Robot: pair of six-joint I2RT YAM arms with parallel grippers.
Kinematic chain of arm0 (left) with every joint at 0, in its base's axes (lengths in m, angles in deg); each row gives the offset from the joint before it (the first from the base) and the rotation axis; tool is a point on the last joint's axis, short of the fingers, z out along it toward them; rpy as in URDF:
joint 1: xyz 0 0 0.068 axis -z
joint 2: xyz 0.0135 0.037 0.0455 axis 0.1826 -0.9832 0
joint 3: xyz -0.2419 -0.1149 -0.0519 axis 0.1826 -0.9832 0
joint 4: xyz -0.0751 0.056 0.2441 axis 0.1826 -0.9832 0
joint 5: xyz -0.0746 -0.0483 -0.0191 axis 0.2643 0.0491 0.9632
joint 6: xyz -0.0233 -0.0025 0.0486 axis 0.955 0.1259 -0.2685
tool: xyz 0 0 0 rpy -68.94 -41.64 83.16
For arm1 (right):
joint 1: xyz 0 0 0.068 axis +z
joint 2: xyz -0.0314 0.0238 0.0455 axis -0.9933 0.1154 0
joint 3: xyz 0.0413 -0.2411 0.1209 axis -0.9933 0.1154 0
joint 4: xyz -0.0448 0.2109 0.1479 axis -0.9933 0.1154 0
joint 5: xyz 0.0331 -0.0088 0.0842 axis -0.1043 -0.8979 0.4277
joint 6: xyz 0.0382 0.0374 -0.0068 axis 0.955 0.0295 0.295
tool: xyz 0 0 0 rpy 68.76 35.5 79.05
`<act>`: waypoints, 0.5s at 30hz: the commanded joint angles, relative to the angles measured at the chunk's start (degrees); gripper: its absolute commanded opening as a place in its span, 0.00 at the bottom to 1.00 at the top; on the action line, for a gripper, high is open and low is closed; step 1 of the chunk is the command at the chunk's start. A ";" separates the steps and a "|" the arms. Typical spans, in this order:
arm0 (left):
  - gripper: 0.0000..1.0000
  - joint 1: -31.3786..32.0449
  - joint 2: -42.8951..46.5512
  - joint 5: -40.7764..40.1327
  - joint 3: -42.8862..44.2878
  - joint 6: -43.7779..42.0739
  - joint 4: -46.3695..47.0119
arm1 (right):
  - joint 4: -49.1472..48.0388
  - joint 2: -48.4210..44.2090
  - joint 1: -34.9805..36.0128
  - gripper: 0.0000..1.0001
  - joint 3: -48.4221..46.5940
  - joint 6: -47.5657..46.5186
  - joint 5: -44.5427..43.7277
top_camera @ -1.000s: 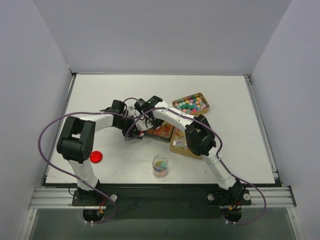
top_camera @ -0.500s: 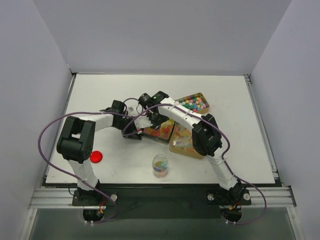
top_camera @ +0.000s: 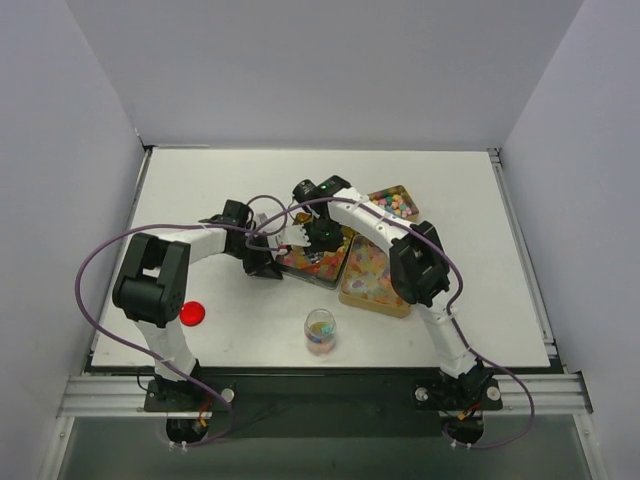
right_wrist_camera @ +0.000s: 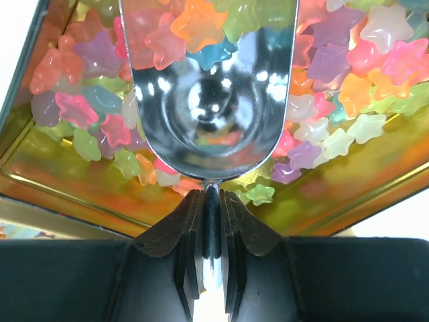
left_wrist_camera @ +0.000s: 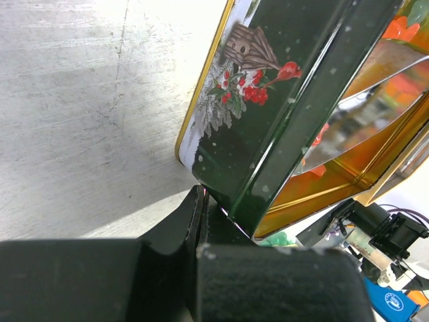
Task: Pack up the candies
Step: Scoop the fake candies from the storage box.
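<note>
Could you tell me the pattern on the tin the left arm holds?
The tin is dark green with birdhouse, red berries, snowy sprigs; left wrist view.

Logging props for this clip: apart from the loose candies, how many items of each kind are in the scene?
Tins: 3
Clear jar: 1
Red lid: 1
Metal scoop: 1
Total: 6
The candies are too many to count.
</note>
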 commanded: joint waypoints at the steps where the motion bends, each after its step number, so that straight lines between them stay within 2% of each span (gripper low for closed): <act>1: 0.00 0.45 1.85 2.06 0.24 -0.51 3.62 | 4.23 1.54 -0.49 0.00 -2.88 4.53 6.11; 6: 0.00 0.62 0.53 2.33 1.99 -1.12 3.01 | 4.14 1.37 -0.76 0.00 -3.33 5.33 9.80; 11: 0.00 0.45 0.44 3.20 3.40 -3.32 0.12 | 4.14 0.23 -2.42 0.00 -0.69 2.26 14.81; 15: 0.00 -0.87 1.67 6.70 3.14 -6.39 -2.53 | 4.14 -0.74 -4.36 0.00 0.54 1.29 17.36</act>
